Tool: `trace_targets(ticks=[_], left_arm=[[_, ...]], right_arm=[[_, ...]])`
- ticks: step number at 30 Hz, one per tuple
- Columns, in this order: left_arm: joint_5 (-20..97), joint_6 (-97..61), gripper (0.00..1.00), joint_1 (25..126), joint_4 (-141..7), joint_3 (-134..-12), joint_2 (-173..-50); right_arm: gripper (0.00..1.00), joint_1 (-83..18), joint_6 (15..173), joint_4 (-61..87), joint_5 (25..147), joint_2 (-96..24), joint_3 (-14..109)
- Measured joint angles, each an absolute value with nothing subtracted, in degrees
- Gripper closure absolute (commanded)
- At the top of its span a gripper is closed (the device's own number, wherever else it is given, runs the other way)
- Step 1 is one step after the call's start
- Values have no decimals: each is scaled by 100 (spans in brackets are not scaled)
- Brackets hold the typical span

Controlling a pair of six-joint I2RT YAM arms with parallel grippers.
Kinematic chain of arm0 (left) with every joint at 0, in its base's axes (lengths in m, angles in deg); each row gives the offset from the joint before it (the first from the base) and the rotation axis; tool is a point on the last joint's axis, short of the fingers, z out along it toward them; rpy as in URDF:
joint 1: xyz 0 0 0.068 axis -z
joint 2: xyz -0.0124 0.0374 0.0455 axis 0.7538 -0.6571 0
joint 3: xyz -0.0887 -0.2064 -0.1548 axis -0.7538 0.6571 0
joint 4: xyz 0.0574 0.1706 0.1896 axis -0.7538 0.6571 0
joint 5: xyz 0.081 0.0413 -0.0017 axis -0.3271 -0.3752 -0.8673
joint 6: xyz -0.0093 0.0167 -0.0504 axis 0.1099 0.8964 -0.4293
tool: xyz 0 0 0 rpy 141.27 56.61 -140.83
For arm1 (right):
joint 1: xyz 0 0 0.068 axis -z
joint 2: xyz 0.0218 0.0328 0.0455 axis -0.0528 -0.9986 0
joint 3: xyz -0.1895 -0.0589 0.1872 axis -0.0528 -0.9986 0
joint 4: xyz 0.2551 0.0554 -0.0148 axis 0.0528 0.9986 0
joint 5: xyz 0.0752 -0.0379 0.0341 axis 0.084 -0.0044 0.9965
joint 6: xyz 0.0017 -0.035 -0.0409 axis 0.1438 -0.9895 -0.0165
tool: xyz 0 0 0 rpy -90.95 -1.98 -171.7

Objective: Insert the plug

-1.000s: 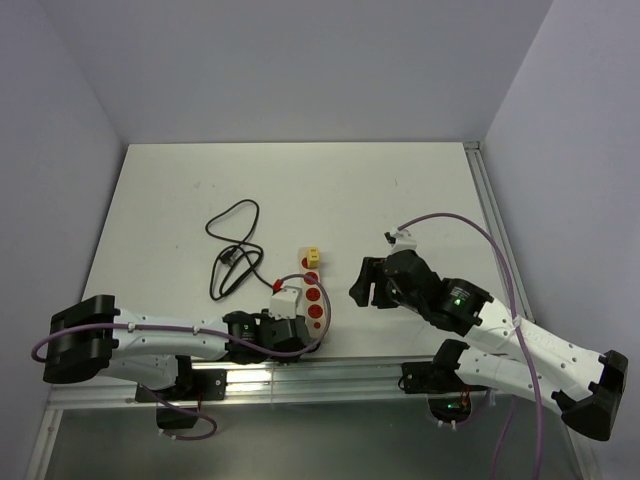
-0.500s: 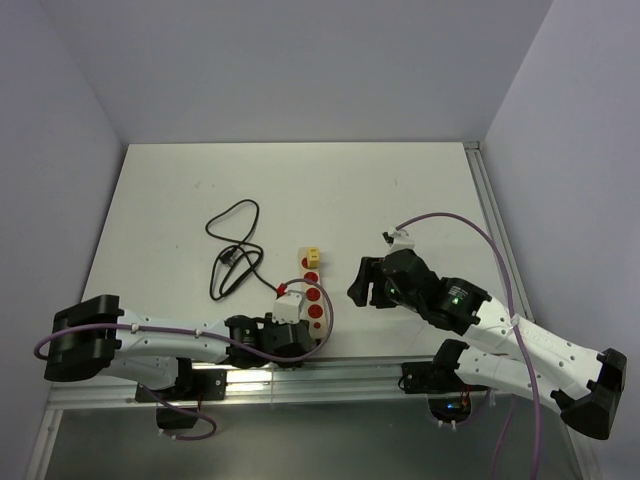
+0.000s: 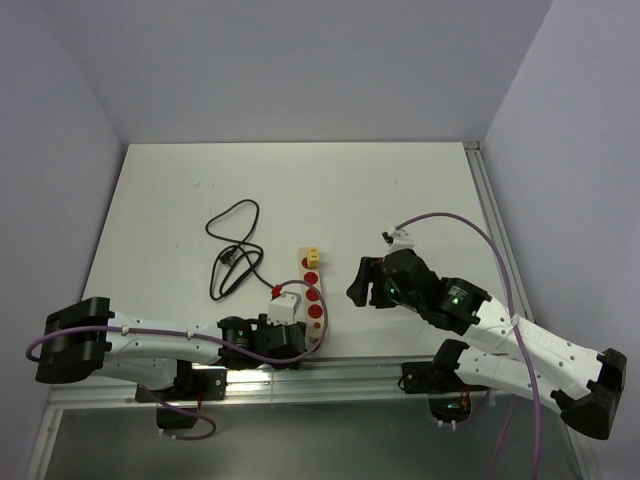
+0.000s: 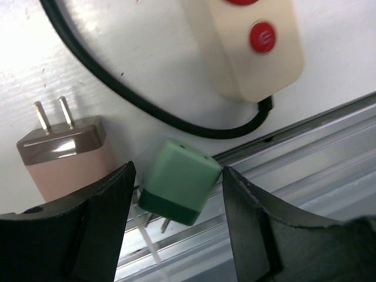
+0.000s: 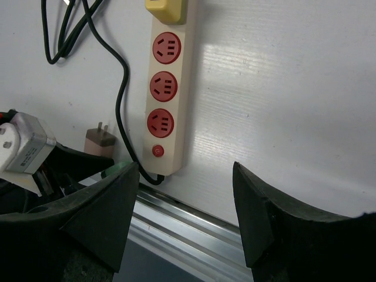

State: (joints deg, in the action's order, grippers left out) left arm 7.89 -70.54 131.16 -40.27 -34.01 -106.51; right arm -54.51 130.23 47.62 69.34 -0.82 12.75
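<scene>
A green plug (image 4: 179, 179) lies tilted at the table's near edge, its prongs pointing at the metal rail. My left gripper (image 4: 176, 176) stands open around it, with a gap beside the right finger. A pink plug (image 4: 61, 150) lies just to its left, prongs up. The beige power strip (image 3: 312, 285) has three red sockets free and a yellow plug (image 3: 313, 256) in its far end. Its red switch (image 4: 262, 36) is at the near end. To the right of the strip my right gripper (image 5: 185, 170) hangs open, with nothing between its fingers.
The strip's black cable (image 3: 235, 250) loops over the white table (image 3: 380, 190) to the left and curls round the strip's near end (image 4: 176, 120). A metal rail (image 3: 350, 370) runs along the near edge, right under the left gripper.
My left gripper's jaws have spread wider around the green plug, and the left arm has shifted slightly to the left. The right arm has not moved.
</scene>
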Motion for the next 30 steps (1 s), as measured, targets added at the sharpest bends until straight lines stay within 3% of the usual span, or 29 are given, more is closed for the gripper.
trace_targets(ticks=[5,8,14,15,18,30], left_arm=[[870,-7056,37,13122,-4031,-3261,-10651],[907,-7052,45,13125,-4072,-3259,-10651],[951,-7017,73,13155,-4197,-3240,-10603],[946,-6993,83,13157,-4201,-3235,-10561],[885,-6783,100,13164,-4309,-3235,-10413],[446,-5052,100,13190,-5473,-3202,-9082]], right_arm=[[28,-5451,13025,4740,6960,-80,1264],[28,-5451,13027,4713,6980,-65,1234],[29,-5451,13027,4633,7050,-63,1175],[29,-5451,13027,4622,7067,-71,1175],[31,-5451,13021,4578,7214,-117,1175],[32,-5451,13259,3682,9284,-631,1168]])
